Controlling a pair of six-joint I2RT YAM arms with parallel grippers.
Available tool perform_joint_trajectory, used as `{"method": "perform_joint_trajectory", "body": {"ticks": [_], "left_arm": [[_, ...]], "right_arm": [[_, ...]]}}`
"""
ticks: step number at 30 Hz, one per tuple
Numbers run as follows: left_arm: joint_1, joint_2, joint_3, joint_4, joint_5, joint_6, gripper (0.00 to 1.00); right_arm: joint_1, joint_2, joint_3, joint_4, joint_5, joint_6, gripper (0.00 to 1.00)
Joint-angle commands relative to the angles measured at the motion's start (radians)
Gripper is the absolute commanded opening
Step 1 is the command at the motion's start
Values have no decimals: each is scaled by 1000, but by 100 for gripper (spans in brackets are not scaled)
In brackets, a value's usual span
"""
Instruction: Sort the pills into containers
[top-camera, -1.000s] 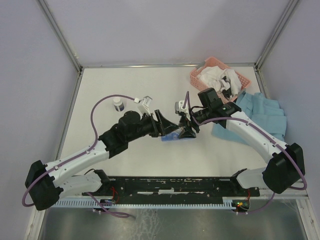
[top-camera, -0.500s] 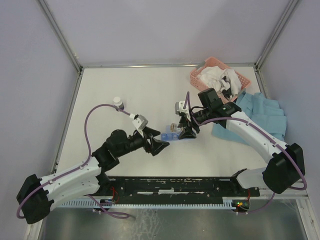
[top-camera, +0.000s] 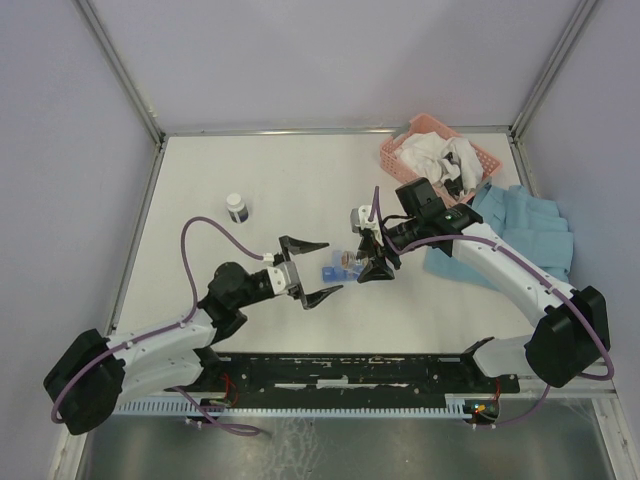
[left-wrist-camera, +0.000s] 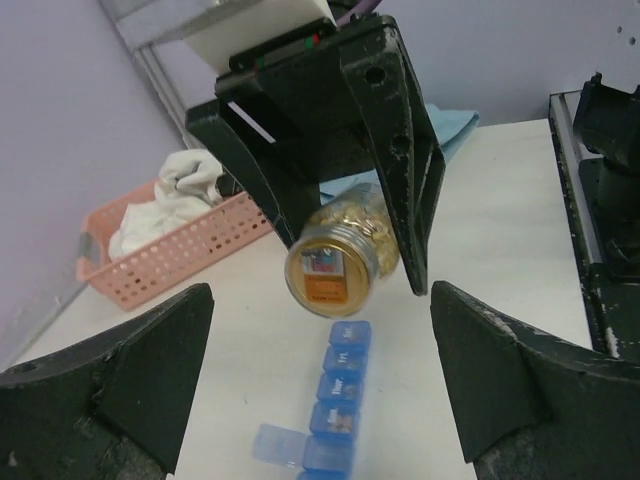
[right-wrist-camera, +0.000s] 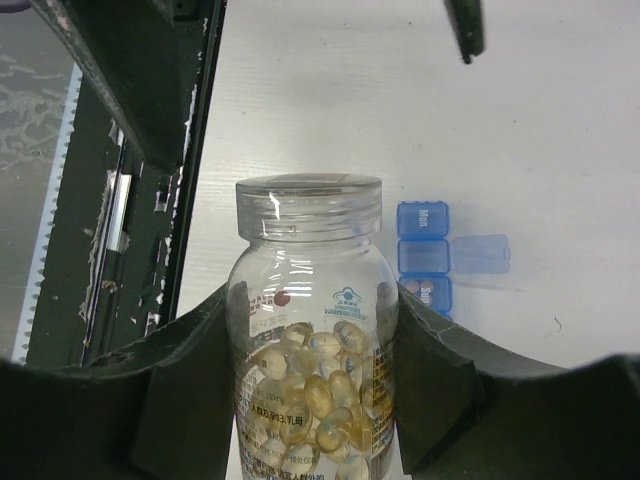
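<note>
White desk (top-camera: 300, 170), contents listed left to right.
- Small round bottle (top-camera: 237, 208): upright, well apart from both arms.
- Left pincer (top-camera: 332, 266): fingers spread wide, nothing between them, just beside the near end of the strip.
- Blue pill-organiser strip (right-wrist-camera: 423, 255): lies flat at mid-desk. One translucent lid (right-wrist-camera: 480, 253) is folded out to its side, and the other lids visible are down.
- Right pincer (top-camera: 375, 262): clamped on the clear bottle (right-wrist-camera: 310, 300), which is tipped with its neck near the strip.
- Yellowish pills (right-wrist-camera: 310, 385): heaped inside the clear bottle.
- Pink slatted basket (top-camera: 400, 150): far right corner, holding white cloth (top-camera: 440, 155).
- Light blue cloth (top-camera: 530, 225): right edge, under the right arm.
</note>
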Motion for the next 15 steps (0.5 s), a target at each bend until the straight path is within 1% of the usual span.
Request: {"method": "perform_joint_trajectory", "body": {"ticks": [1, 5, 7, 15], "left_arm": [[60, 80, 93, 80, 178, 66, 92], [73, 143, 148, 72, 262, 33, 83], [72, 159, 165, 52, 290, 30, 81], [72, 181, 176, 38, 308, 12, 68]], "right_arm": [[-1, -18, 21, 1, -41, -24, 1], [-1, -22, 22, 1, -42, -27, 1], [-1, -24, 21, -1, -42, -28, 1], [-1, -22, 22, -2, -45, -28, 1]]}}
